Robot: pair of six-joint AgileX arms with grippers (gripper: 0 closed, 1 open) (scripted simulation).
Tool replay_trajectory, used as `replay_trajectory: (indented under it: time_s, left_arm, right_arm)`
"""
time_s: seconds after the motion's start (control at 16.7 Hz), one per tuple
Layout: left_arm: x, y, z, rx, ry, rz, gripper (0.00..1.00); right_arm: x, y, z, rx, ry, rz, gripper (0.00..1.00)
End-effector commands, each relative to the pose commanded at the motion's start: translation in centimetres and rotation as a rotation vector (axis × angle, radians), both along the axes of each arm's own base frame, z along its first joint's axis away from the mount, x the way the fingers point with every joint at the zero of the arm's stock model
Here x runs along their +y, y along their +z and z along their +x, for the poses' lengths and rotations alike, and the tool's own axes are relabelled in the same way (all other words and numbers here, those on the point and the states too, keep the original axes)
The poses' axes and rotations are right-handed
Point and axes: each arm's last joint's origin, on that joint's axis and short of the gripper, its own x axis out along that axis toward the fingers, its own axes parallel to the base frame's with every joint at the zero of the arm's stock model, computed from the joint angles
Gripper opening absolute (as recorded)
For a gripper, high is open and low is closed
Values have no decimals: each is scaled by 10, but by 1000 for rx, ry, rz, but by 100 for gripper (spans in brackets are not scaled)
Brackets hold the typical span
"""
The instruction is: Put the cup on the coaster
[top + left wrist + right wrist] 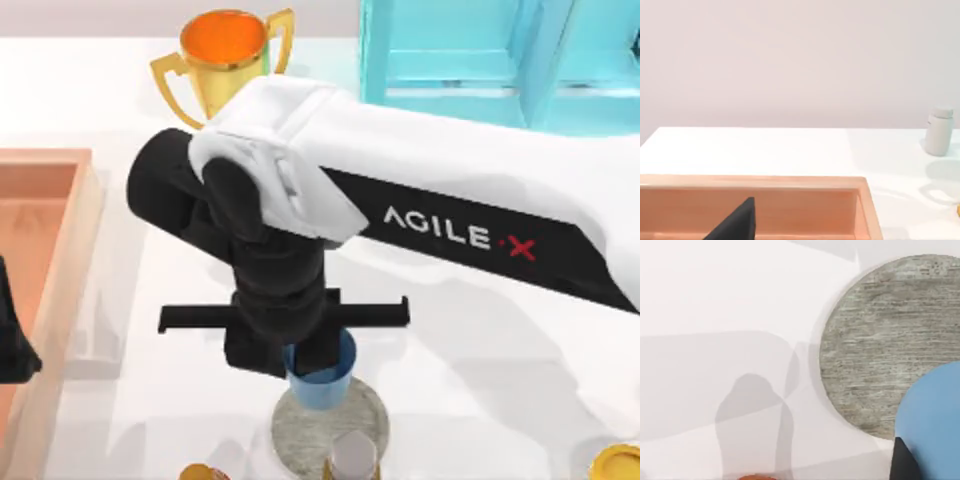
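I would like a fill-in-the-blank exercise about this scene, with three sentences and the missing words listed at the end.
1. The cup under the right tool is ____ in colour.
2. The round grey disc beneath the cup is the ____.
3. The gold trophy is ____ inside.

Missing words: blue; coaster; orange
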Motion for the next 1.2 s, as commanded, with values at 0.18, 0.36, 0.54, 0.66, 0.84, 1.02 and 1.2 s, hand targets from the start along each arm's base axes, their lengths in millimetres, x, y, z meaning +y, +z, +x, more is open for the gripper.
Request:
replay_trajectory:
  time_s: [0.18,0.36,0.54,0.66,0.84,1.02,1.2]
  left_arm:
    - [0,0,0,0,0,0,100]
    - [0,0,0,0,0,0,100]
    - [0,0,0,0,0,0,100]
    - [0,0,0,0,0,0,100]
    - [0,0,0,0,0,0,100]
    - [0,0,0,0,0,0,100]
    - [0,0,0,0,0,0,100]
  right_arm:
    - [-2,0,1,-1,-7,-1,0]
    - [-2,-17,0,-2,1,-3,0]
    - [-5,-46,0,3,0,-2,0]
    - [-9,-60,0,1,-1,1,0]
    - [-10,-64,-1,0,0,0,0]
    - [-10,-64,-1,0,0,0,8]
    - [-10,-64,-1,0,0,0,30]
